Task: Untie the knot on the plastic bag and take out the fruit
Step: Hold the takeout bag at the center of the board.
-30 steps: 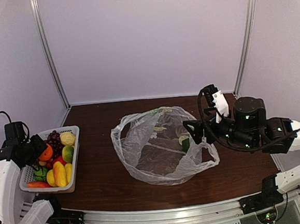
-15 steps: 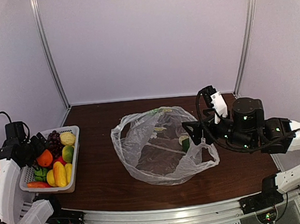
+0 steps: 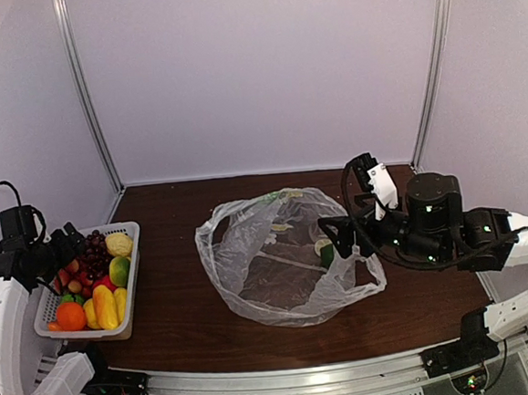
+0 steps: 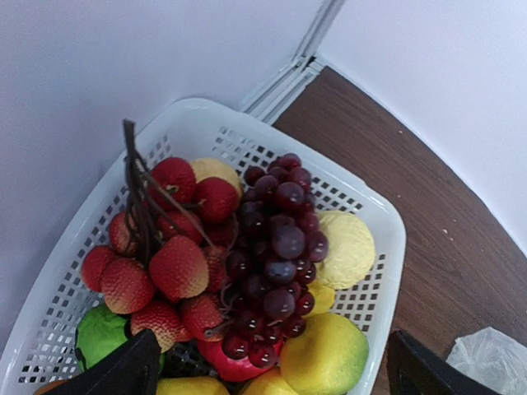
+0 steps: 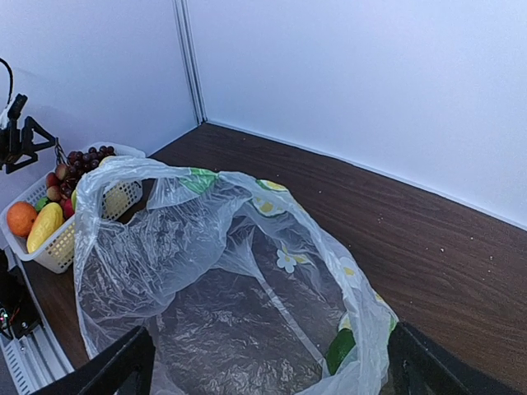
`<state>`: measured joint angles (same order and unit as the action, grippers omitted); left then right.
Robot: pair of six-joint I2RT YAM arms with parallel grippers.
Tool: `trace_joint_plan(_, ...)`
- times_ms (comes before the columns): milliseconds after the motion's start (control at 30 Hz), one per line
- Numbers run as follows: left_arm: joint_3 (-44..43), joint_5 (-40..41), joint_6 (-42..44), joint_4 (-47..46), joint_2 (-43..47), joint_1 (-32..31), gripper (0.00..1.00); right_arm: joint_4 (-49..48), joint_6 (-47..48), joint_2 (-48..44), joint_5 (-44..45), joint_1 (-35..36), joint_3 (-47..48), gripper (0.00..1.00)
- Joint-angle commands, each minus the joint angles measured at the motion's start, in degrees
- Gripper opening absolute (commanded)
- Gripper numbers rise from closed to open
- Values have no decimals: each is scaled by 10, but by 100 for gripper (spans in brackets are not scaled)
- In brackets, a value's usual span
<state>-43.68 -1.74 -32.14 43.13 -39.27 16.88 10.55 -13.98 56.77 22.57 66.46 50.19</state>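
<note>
Progress looks nearly done: the plastic bag (image 3: pixel 269 261) sits mid-table with its mouth gaping and no knot that I can see. The fruit (image 3: pixel 102 283) is in the white basket (image 3: pixel 131 228) at the left. You've got no fruit left inside, just a green print by the right gripper (image 3: pixel 338 233). That claw and the left gripper (image 3: pixel 66 245) are both spread, holding nothing.

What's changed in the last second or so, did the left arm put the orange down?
Yes. The left tool opened and let go of the orange, which dropped into the near left corner of the white basket; the arm shifted a little. The right tool stayed open at the right side of the plastic bag, hardly moving. The bag and the green print on it did not shift.
</note>
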Motion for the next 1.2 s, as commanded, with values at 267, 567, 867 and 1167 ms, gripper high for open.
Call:
trace_joint_plan(267, -80, -244, 147, -30, -53, -76, 94, 45, -18, 34, -26, -3, 32, 100)
trace_joint_plan(567, -104, -352, 133, -93, -128, -266, 94, 124, -41, 67, -38, -1, 64, 98)
trace_joint_plan(867, -126, -407, 95, -196, -193, -429, 97, 144, -53, 131, -46, 8, 102, 90)
trace_joint_plan(1167, -162, -370, 96, -246, -314, -506, 98, 152, -52, 172, -51, 22, 120, 88)
